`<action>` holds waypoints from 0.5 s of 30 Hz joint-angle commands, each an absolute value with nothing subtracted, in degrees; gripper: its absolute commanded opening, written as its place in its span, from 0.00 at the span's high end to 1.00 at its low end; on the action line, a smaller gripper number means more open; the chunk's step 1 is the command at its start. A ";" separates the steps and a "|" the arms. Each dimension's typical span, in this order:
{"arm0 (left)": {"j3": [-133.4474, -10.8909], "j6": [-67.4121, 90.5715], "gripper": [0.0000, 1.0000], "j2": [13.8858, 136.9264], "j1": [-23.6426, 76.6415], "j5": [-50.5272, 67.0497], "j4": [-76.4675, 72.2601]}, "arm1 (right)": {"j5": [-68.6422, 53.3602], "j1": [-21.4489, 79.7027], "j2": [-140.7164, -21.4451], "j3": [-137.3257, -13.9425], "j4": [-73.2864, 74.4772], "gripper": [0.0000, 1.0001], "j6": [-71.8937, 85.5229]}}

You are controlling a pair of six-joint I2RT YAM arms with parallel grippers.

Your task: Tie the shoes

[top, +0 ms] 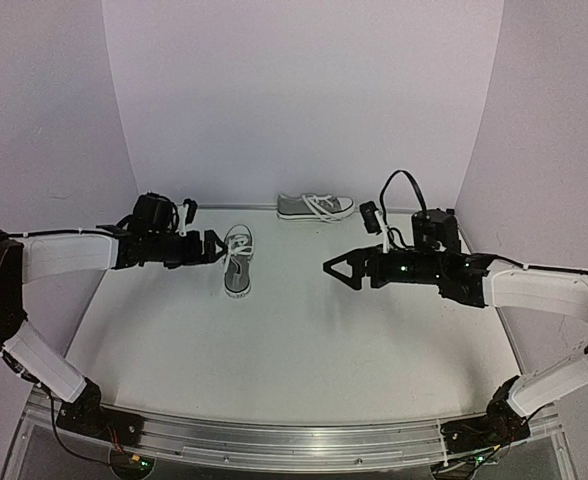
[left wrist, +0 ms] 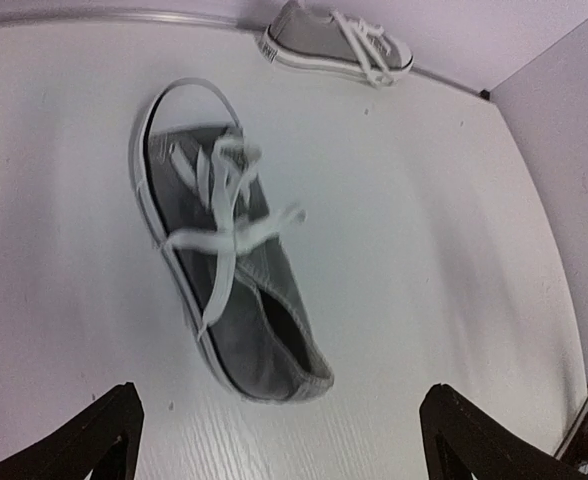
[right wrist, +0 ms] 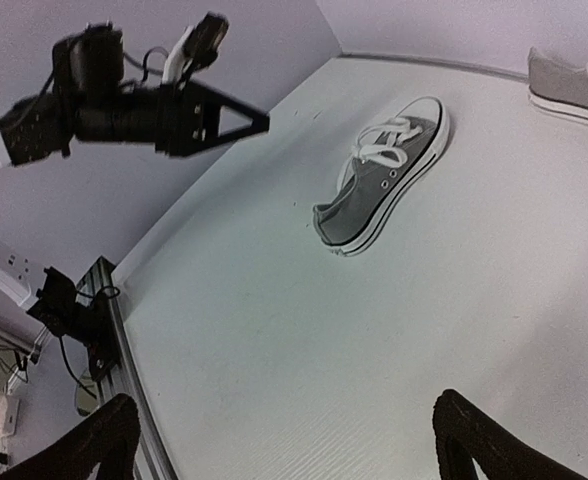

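Observation:
One grey sneaker with white sole and loose white laces stands upright mid-table, toe to the back; it also shows in the left wrist view and the right wrist view. The second grey sneaker lies by the back wall, side-on, laces loose; it shows in the left wrist view and the right wrist view. My left gripper is open and empty, just left of the near shoe, above the table. My right gripper is open and empty, well right of that shoe.
The white table is walled by pale panels at the back and sides. An aluminium rail runs along the near edge with both arm bases. The left arm shows in the right wrist view.

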State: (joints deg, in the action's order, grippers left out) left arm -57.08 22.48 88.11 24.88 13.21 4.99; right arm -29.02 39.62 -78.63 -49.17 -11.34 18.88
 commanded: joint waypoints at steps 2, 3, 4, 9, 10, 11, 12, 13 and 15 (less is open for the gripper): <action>-46.33 25.85 0.00 81.67 32.28 4.10 5.89 | -19.42 39.53 -78.64 -43.59 -15.80 0.02 22.52; -45.25 26.35 0.00 81.45 33.50 3.18 6.04 | -20.08 39.52 -79.58 -43.56 -15.96 0.02 22.39; -44.29 26.88 0.00 81.32 34.52 2.33 6.12 | -20.75 39.51 -80.63 -43.66 -16.06 0.02 22.42; -41.09 30.04 0.00 80.50 37.53 0.60 5.65 | -23.23 39.48 -86.04 -44.22 -16.32 0.02 23.18; -40.71 30.44 0.00 79.94 37.87 0.56 5.40 | -23.21 39.48 -86.31 -44.12 -16.48 0.02 23.30; -40.46 30.77 0.00 79.40 38.10 0.55 5.28 | -23.09 39.47 -86.61 -44.09 -16.57 0.02 23.34; -40.28 31.00 0.00 78.79 38.26 0.50 5.19 | -22.95 39.48 -86.80 -44.17 -16.61 0.02 23.32; -40.22 31.01 0.00 78.42 38.43 -0.70 5.29 | -22.82 39.48 -87.09 -44.49 -16.63 0.02 23.21; -40.22 30.79 0.00 77.50 38.64 -2.12 5.70 | -22.68 39.48 -87.73 -45.28 -16.70 0.02 22.83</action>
